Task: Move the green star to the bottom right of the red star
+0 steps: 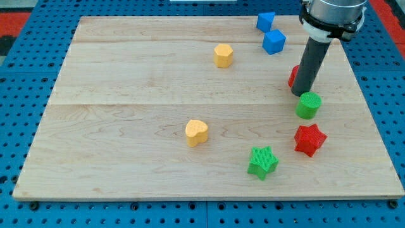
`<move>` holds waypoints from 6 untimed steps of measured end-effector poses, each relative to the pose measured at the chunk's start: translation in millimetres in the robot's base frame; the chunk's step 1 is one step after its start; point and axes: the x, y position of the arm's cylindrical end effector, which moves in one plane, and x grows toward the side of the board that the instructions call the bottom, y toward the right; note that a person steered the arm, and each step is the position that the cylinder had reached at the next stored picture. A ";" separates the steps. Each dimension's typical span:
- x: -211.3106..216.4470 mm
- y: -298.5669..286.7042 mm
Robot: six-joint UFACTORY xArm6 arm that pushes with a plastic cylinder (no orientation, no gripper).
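Note:
The green star (262, 161) lies near the view's bottom, right of centre. The red star (309, 139) sits just to its upper right, a small gap between them. My tip (300, 93) is down on the board at the view's right, above both stars. It stands just above and left of a green round block (309, 105), nearly touching it. A red block (293, 76) is partly hidden behind the rod.
A blue cube and a blue triangular block sit at the view's top right. A yellow hexagonal block (223, 55) is at top centre and a yellow heart-shaped block (197, 133) at the middle. The board's right edge (373, 126) is close to the red star.

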 end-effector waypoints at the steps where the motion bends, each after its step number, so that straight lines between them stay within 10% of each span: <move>1: 14.0 -40.3; 4: 115.9 -150.7; 6: 187.4 -114.0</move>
